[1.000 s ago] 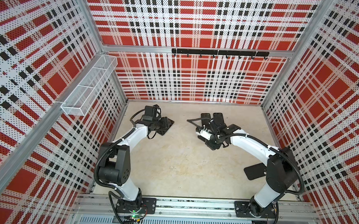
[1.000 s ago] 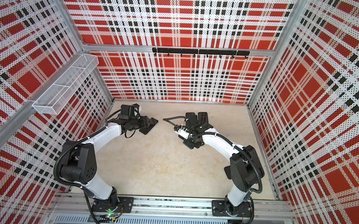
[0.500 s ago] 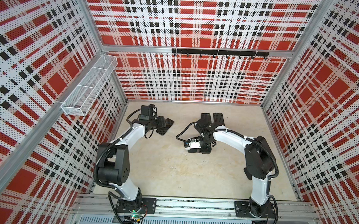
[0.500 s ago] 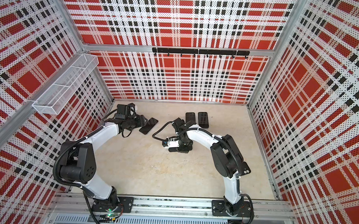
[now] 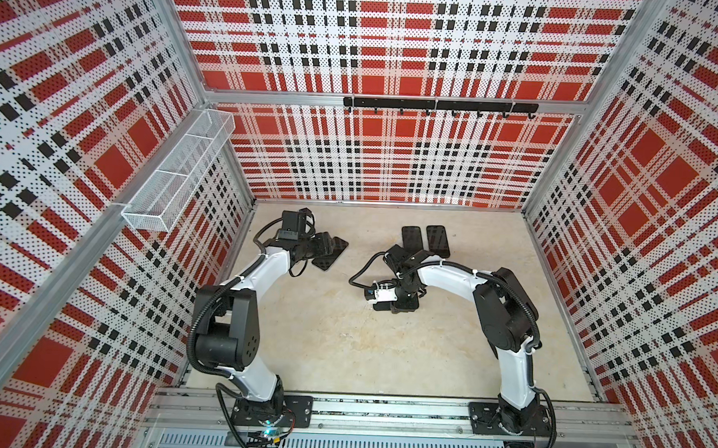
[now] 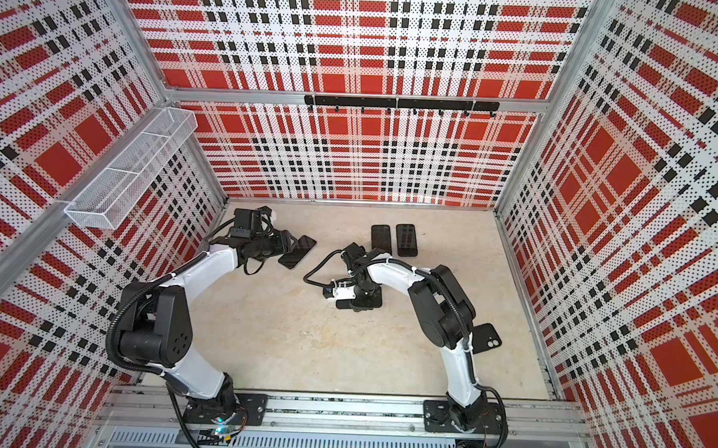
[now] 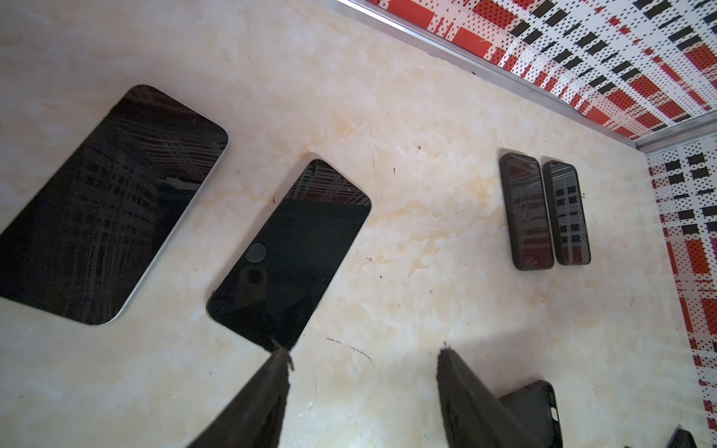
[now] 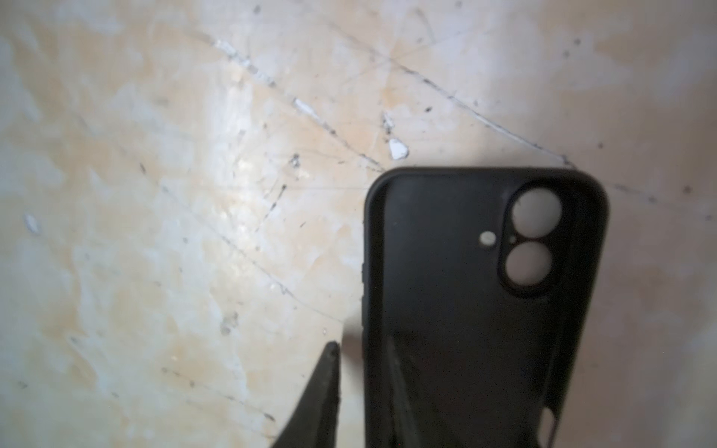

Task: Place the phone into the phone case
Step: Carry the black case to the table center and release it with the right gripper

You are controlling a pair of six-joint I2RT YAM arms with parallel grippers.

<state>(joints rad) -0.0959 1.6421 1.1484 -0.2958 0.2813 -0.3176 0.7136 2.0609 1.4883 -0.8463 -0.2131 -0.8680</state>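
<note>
Phone case (image 8: pixel 465 310) flat on table (image 8: pixel 155 194), side wall between slightly parted jaws of right gripper (image 8: pixel 362 349), left gripper (image 7: pixel 364 355) wide open, empty, well above table

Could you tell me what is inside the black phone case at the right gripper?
The matte black phone case shows only its bare lining, no phone. A finger of the right gripper hides part of it.

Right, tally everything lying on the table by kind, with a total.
Phones: 4
Loose cases: 2
Total: 6
</note>
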